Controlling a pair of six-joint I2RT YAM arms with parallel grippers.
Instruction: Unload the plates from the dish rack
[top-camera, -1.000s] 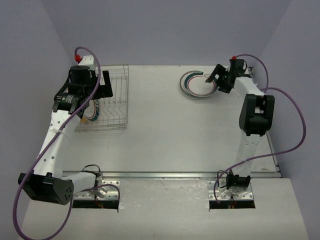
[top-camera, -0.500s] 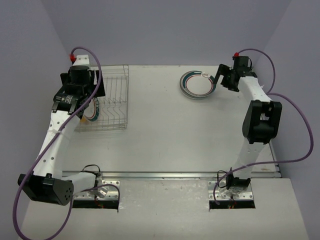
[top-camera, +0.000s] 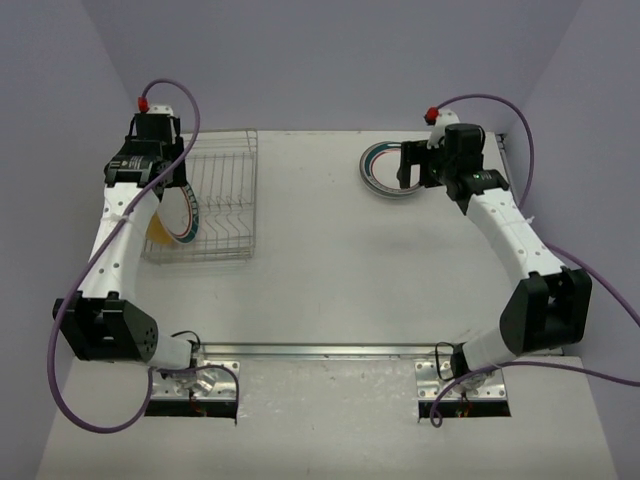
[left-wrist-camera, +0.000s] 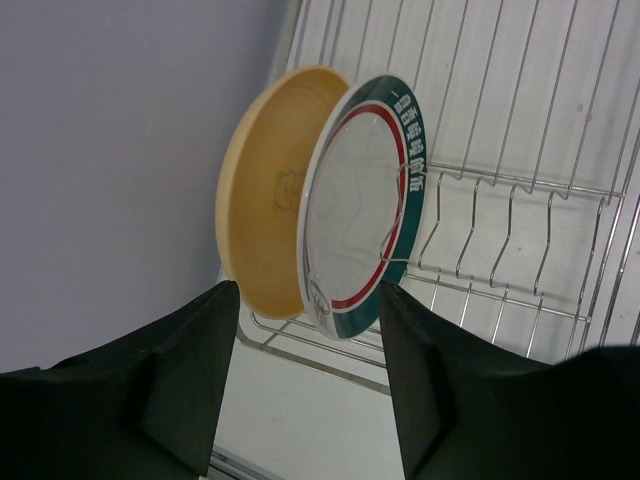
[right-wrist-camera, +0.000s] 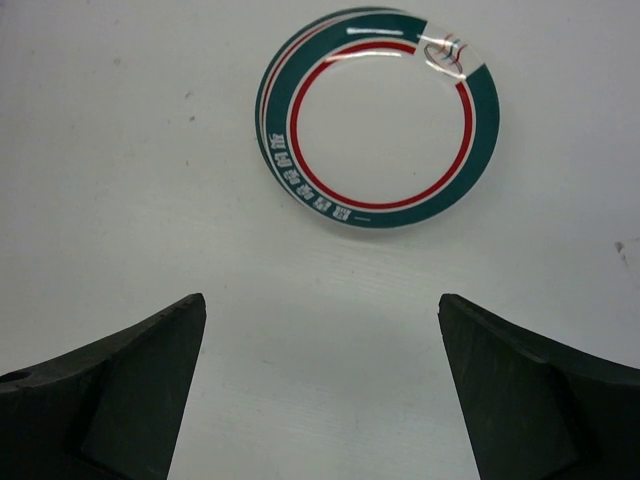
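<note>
The dish rack (top-camera: 230, 215) stands at the desk's (top-camera: 350, 280) far left corner. It holds an orange-tan plate (left-wrist-camera: 262, 200) and a teal-rimmed plate (left-wrist-camera: 365, 210) upright, side by side. The left hand (left-wrist-camera: 310, 400) hovers near them, open and empty. A second banded plate (right-wrist-camera: 378, 118) lies flat near the far edge, just ahead of the wide-open right hand (right-wrist-camera: 320, 400).

In front of me, the white table (top-camera: 330, 270) carries a silver wire dish rack (top-camera: 228, 205) at upper left and a round white teal-rimmed plate (top-camera: 376, 168) lying flat at upper centre.
</note>
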